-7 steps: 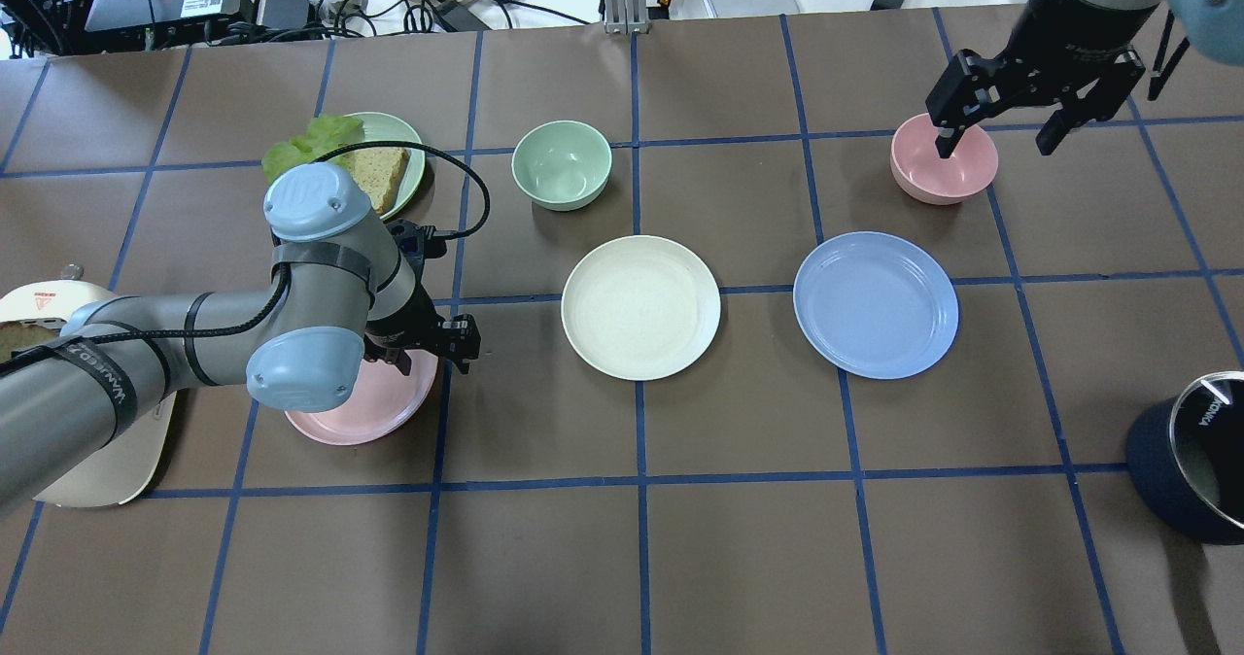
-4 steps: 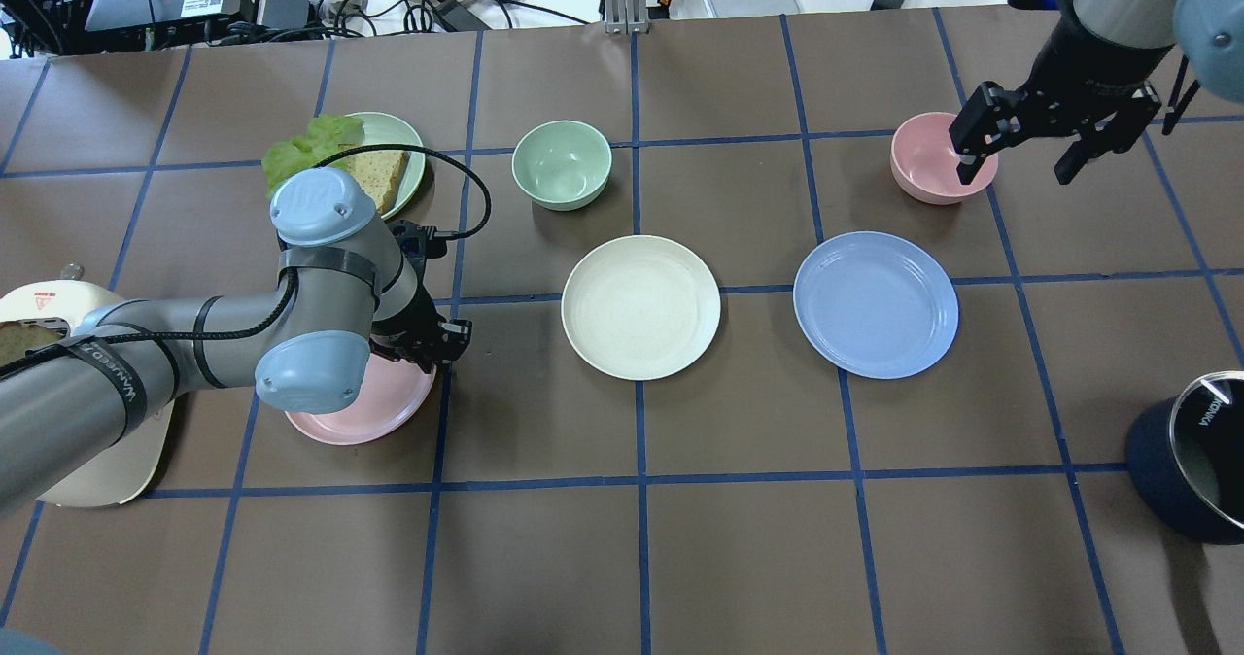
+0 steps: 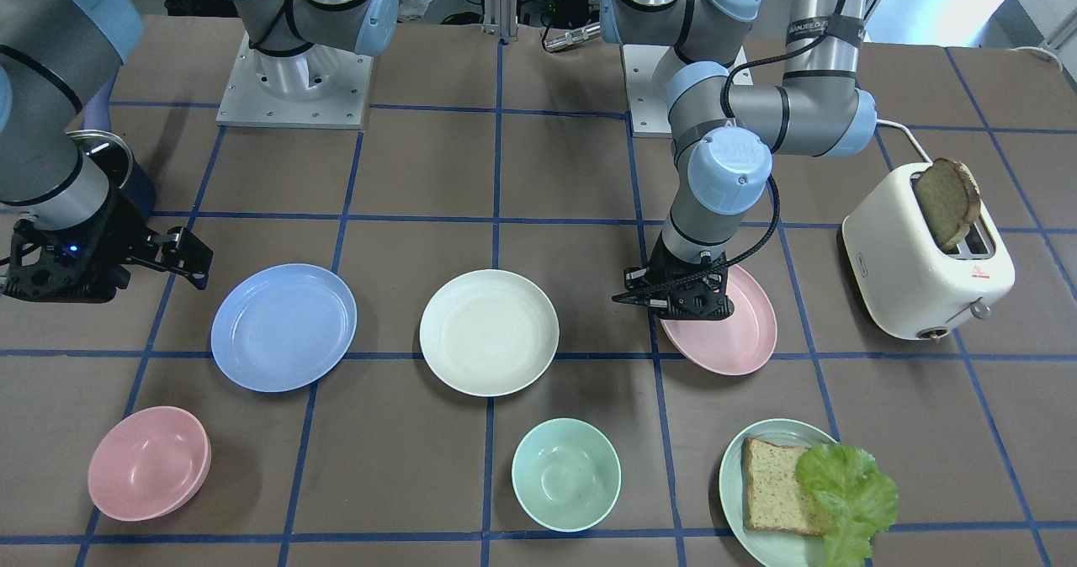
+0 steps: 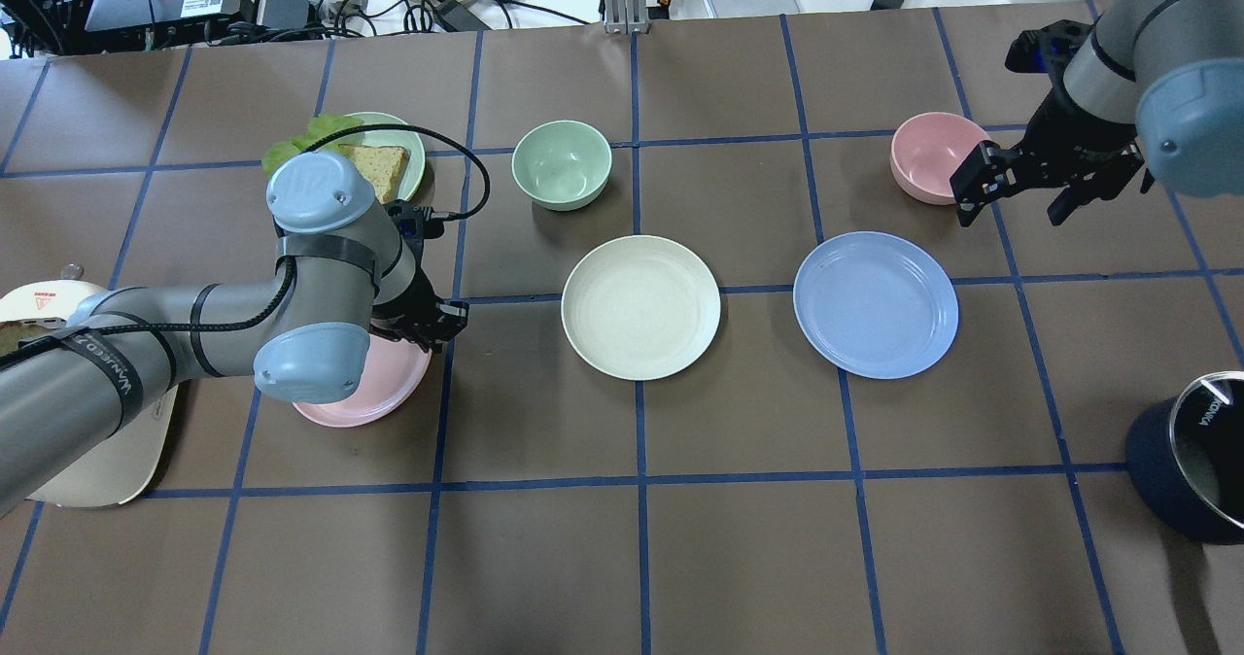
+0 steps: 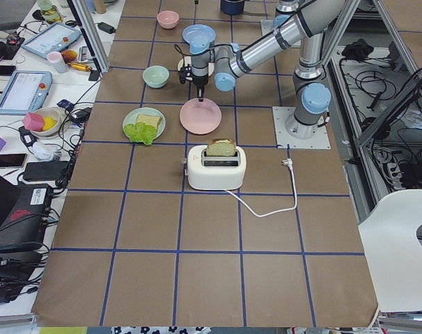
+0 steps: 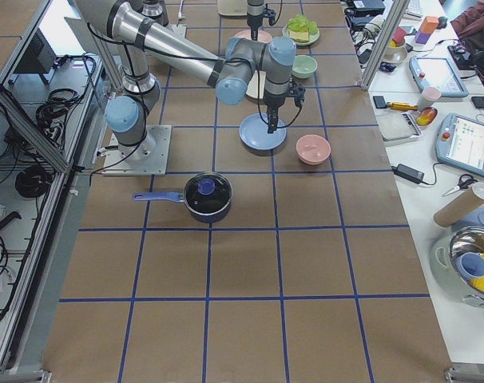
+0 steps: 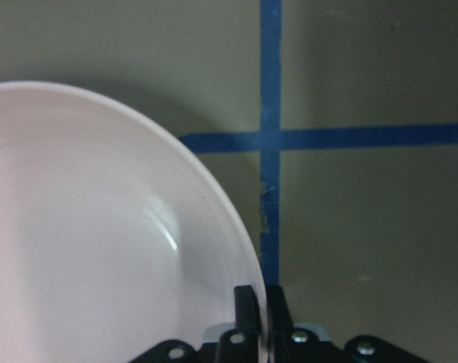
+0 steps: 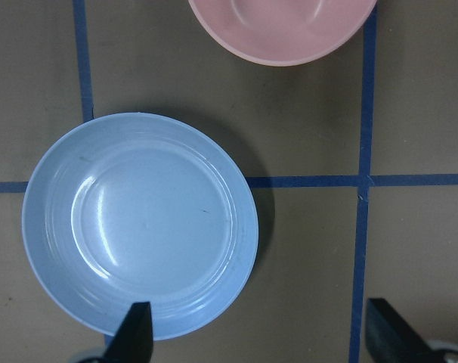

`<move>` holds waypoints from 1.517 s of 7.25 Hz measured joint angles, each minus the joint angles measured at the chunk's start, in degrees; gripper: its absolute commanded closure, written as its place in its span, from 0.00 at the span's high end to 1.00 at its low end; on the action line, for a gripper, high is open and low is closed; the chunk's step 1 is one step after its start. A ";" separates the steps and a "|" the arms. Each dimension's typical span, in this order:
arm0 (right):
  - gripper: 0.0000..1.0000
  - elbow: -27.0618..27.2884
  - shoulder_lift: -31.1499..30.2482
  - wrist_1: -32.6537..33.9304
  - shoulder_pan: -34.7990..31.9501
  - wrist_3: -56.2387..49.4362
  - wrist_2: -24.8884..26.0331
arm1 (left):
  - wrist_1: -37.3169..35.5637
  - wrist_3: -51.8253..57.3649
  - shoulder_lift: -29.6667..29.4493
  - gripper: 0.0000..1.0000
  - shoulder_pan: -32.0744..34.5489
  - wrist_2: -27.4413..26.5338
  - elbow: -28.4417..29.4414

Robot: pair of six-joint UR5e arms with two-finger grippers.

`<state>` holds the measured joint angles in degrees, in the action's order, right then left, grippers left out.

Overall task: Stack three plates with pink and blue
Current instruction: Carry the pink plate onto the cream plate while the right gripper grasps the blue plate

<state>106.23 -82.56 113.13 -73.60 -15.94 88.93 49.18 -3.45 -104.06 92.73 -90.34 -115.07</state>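
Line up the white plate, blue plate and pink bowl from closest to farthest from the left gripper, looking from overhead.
1. White plate, middle, nearest the left gripper.
2. Blue plate, farther right.
3. Pink bowl, back right.

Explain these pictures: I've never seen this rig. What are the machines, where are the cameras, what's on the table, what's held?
Two robot arms work at a gridded table. One camera looks down from behind them, one faces them across the table, two watch from the table's ends, one rides on each wrist. The left arm has its jaws shut on the pink plate at its rim; its wrist view shows that pinch. The right arm hangs with jaws open near the blue plate, holding nothing. The cream plate lies between those two plates. Also there: a pink bowl, a mint bowl, a green plate with bread and lettuce, a toaster and a pot.
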 measured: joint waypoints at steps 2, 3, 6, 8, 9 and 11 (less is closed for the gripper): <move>0.98 3.15 0.55 3.47 0.09 -1.48 -0.41 | 6.34 -12.02 -1.64 0.00 7.88 0.36 10.40; 0.95 3.59 1.43 4.42 0.11 -1.88 -0.50 | 8.48 -17.58 -3.24 0.00 12.00 0.74 15.35; 0.91 3.87 4.76 6.28 0.12 -4.08 -0.38 | 9.35 -28.01 -9.70 0.00 21.94 1.79 24.15; 0.91 4.87 6.33 7.47 0.77 -5.56 -0.23 | 9.74 -30.26 -12.32 0.00 23.70 1.89 27.32; 0.91 6.70 6.73 9.92 1.50 -5.79 -0.39 | 9.64 -31.42 -13.69 0.00 24.58 1.98 27.93; 0.89 10.21 7.84 17.02 2.15 -6.02 -0.40 | 9.30 -32.15 -15.75 0.78 26.38 1.61 28.34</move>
<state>116.44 -74.72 130.15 -71.45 -21.95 88.53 58.47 -35.60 -119.82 119.12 -88.73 -86.73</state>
